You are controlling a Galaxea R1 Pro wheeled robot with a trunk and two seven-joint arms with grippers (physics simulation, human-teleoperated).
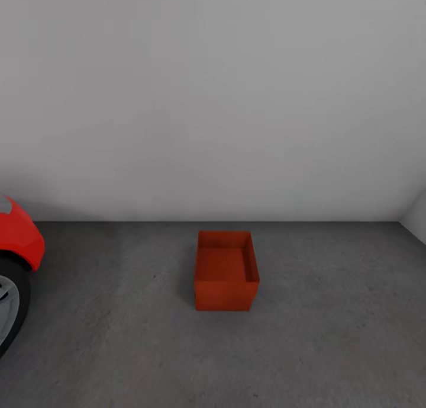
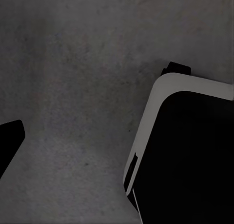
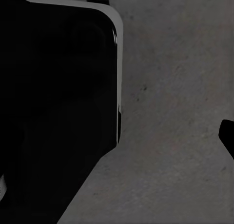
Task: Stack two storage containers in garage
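One orange-red storage container [image 1: 226, 270] sits open side up on the rough, dark grey concrete floor [image 1: 331, 337] of the garage, a little out from the plain pale wall [image 1: 213, 100], with the red car [image 1: 18, 242] and its wheel well apart at the robot's left. The bin is rectangular and thin-walled, its inside shaded and apparently empty. The wrist views look down on mottled concrete beside the robot's dark base with its pale rounded edge [image 2: 156, 107]; a dark tip [image 2: 9, 136] shows at one border, but whether the fingers of either arm are open or closed cannot be told. With one bin seemingly placed, the second probably has yet to be brought; stacking it well would mean squaring its walls to this bin's rim and lowering it level before release.
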